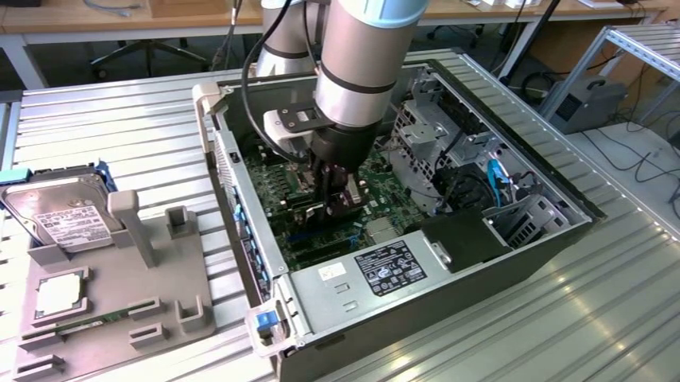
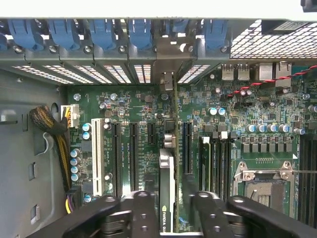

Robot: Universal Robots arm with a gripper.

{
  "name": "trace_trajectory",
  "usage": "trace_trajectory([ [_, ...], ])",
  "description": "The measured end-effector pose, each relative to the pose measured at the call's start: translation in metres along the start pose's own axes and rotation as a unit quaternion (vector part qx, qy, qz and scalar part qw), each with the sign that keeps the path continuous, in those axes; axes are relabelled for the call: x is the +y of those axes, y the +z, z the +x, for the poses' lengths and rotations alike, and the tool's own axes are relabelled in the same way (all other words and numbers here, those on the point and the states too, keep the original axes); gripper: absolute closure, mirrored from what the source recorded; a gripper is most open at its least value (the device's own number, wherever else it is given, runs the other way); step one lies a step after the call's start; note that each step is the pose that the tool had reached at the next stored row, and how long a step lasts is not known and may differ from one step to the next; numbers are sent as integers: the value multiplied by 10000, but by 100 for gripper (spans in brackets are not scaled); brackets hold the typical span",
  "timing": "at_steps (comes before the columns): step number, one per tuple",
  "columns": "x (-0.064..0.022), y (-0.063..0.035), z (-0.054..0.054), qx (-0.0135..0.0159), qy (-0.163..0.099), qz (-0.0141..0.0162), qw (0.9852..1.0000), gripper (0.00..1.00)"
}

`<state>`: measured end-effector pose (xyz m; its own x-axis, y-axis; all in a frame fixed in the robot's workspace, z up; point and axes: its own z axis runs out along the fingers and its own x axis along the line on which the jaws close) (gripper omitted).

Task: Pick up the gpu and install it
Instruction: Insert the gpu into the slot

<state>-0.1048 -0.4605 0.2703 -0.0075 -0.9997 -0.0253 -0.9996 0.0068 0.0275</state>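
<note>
The gpu point(image 2: 167, 183) stands on edge on the green motherboard point(image 2: 133, 106) inside the open computer case point(image 1: 318, 294). Its silver end bracket point(image 2: 167, 64) meets the rear slot wall. In the wrist view the card carries a green-and-white brand label. My gripper point(image 2: 176, 201) is down inside the case, straddling the card's top edge. One of the black fingers point(image 2: 146, 210) lies against the card and a narrow gap shows on the other side, so the gripper is open. In the exterior view the gripper point(image 1: 338, 203) hangs over the dark card point(image 1: 315, 215) in the middle of the board.
A grey fixture tray point(image 1: 117, 294) lies at the exterior view's left. It holds a silver hard drive point(image 1: 64, 215), a processor chip point(image 1: 59, 293) and a green memory stick point(image 1: 80, 325). Blue slot clips point(image 2: 99, 32), the drive cage point(image 1: 425, 135) and the power supply point(image 1: 388, 267) crowd around the card.
</note>
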Motion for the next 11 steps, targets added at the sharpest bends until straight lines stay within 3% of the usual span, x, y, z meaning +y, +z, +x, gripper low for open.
trace_trajectory([
  [2, 0, 0, 0, 0, 0, 0, 10000, 55],
  [3, 0, 0, 0, 0, 0, 0, 10000, 55],
  [4, 0, 0, -3, 0, 1, 0, 10000, 48],
  [10, 0, 1, -17, 0, 0, 0, 10000, 48],
  [11, 0, 1, -17, 0, 0, 0, 10000, 56],
])
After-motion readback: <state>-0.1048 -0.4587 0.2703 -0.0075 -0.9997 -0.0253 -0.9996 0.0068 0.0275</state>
